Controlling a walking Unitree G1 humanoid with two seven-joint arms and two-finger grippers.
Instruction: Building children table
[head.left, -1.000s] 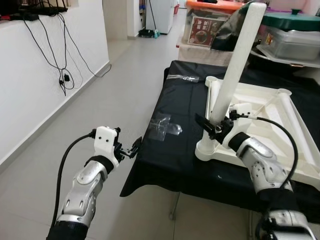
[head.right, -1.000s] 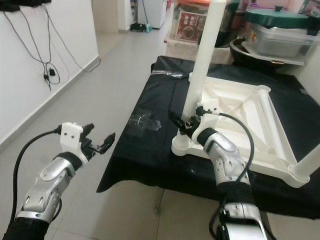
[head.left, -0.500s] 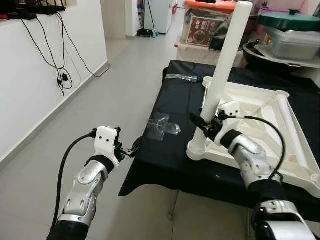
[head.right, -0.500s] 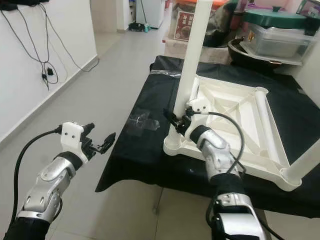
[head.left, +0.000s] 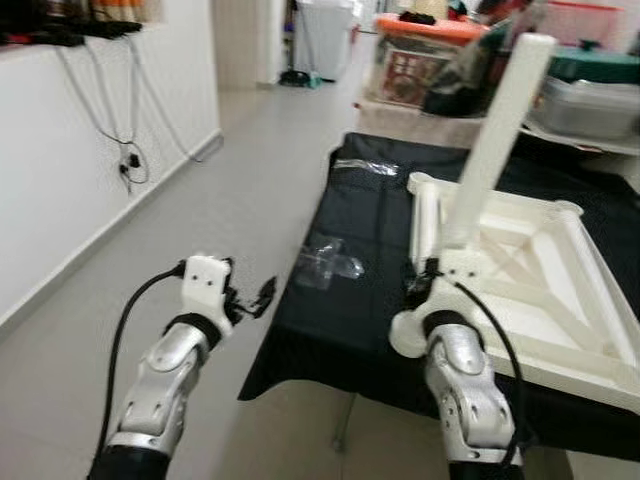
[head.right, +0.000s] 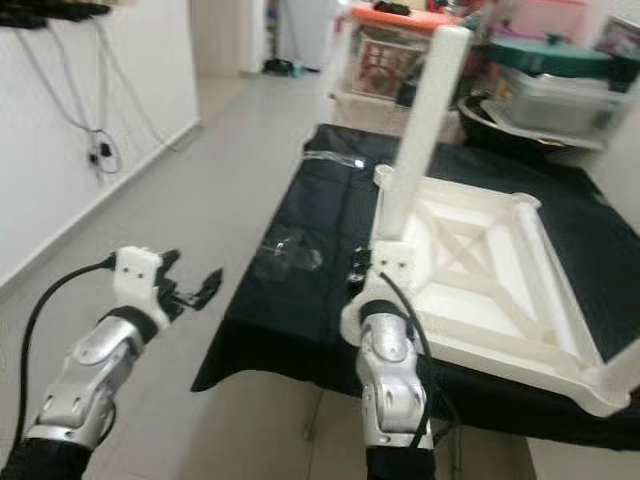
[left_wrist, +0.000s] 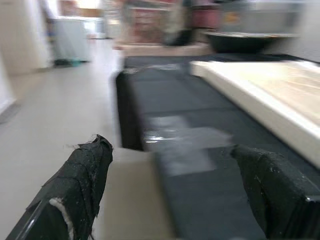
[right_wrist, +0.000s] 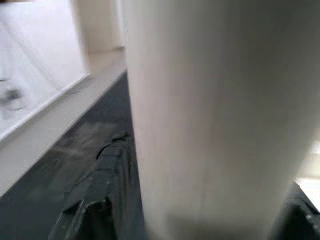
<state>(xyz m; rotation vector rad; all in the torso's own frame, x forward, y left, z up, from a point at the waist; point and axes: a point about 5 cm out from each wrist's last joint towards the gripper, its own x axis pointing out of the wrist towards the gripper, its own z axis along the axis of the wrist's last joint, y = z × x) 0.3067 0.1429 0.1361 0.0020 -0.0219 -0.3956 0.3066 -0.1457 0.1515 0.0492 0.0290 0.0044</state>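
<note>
I'm clamping the right gripper (head.left: 428, 285) around the white leg (head.left: 495, 135), standing in the upturned tabletop's (head.left: 545, 290) near corner; blur hides the socket, so twisting may pop it loose. Left gripper (head.left: 262, 296) is hanging open.

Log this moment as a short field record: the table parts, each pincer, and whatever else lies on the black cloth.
Tabletop: white tabletop, upside down on the black cloth
Leg: white leg standing tilted in the near left corner socket
Right pincer: right pincer closed around the leg's lower end
Left pincer: left pincer open, held in the air beside the cloth's near left corner, holding nothing
Loose item: clear plastic wrapper on the cloth, left of the tabletop
</note>
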